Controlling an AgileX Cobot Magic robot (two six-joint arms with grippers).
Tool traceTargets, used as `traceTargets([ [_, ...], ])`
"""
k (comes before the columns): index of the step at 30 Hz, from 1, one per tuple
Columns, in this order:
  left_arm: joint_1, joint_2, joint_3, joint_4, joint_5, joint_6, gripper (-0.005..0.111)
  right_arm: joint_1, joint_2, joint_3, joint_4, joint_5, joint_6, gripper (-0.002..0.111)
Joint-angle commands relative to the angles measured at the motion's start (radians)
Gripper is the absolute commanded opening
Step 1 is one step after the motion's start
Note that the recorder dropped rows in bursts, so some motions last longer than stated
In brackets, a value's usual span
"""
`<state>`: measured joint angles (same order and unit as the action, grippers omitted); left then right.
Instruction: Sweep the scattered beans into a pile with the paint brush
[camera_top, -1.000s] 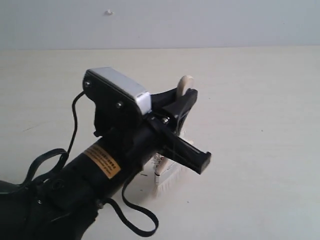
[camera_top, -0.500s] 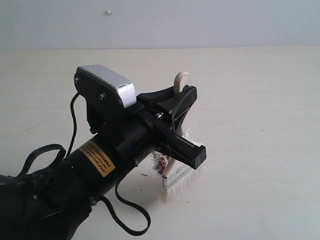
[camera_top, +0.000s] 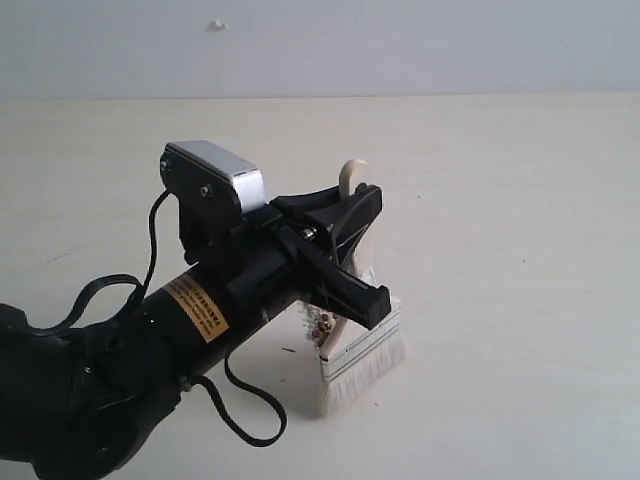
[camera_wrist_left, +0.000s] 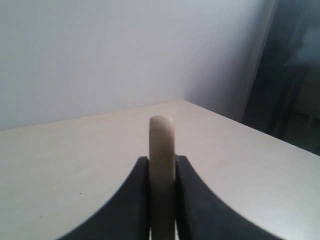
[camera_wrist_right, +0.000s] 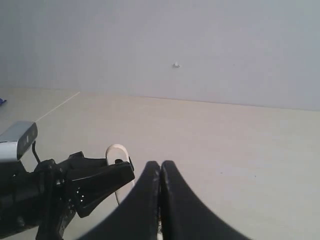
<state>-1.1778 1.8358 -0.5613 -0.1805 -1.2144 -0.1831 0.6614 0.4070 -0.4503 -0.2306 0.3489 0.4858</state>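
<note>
Two grippers: left gripper (camera_top: 362, 250) pinching the paint brush (camera_top: 362, 350) mid-frame, right gripper (camera_wrist_right: 160, 170) pressed together, empty; a tilted stroke may ride over the beans (camera_top: 322, 322) and scatter them.

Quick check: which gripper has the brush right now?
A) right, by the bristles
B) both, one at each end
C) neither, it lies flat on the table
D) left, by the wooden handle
D: the left gripper is clamped on the paint brush handle, which stands between its jaws in the left wrist view. The right gripper is shut on nothing.
</note>
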Motion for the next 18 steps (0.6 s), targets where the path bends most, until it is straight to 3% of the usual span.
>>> traceTargets([
  [1,0.018,0.024,0.004,0.006,-0.007,-0.019,0.0,0.002,-0.004,0.004,-0.001,-0.016,-0.001,0.0],
  [12,0.133,0.038,-0.023,0.098,-0.007,-0.044,0.0,0.002,-0.004,0.004,-0.001,-0.016,-0.001,0.0],
  [18,0.159,0.038,-0.064,0.114,-0.007,-0.044,0.0,0.002,-0.004,0.004,-0.001,-0.016,-0.001,0.0],
])
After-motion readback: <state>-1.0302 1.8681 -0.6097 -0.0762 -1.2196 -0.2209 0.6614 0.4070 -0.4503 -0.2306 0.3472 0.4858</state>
